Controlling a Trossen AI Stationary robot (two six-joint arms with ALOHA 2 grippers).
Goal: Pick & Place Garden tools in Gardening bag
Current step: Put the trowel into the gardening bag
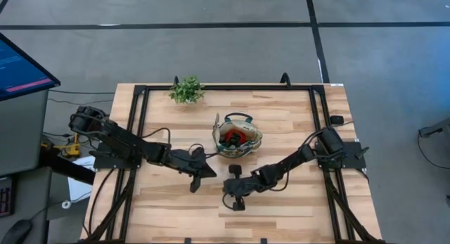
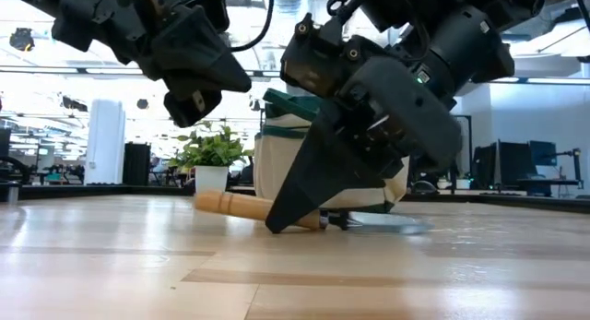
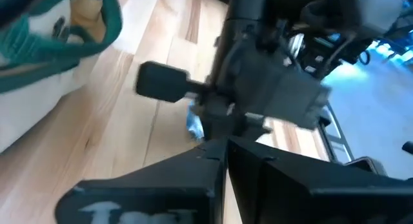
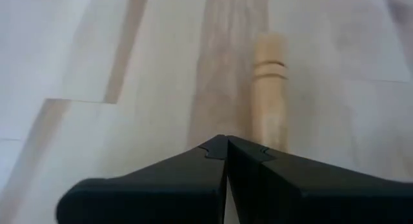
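The gardening bag (image 1: pixel 254 142), beige with green trim, stands mid-table with a red-and-black tool (image 1: pixel 235 136) and others inside. A silver tool head (image 1: pixel 216 122) sticks out past its far left rim. One tool lies flat on the table in front of the bag: wooden handle (image 2: pixel 235 206), metal head (image 2: pixel 378 224). My right gripper (image 2: pixel 274 228) is shut and slants down, its tip at the table by this handle (image 4: pixel 270 88). My left gripper (image 2: pixel 195 112) is shut with nothing in it, raised above the table to the left of the bag. My right gripper's shut fingers (image 4: pixel 193 172) come slanting down from the table's right. The wooden handle (image 4: pixel 268 130) runs out from under one finger's edge. I cannot tell whether the fingers touch it; the handle lies flat on the table.
A small potted plant (image 1: pixel 186 89) stands at the far edge, left of the bag. A black frame (image 1: pixel 137 131) runs along the table's sides. Bare wood stretches along the near edge in front of both grippers.
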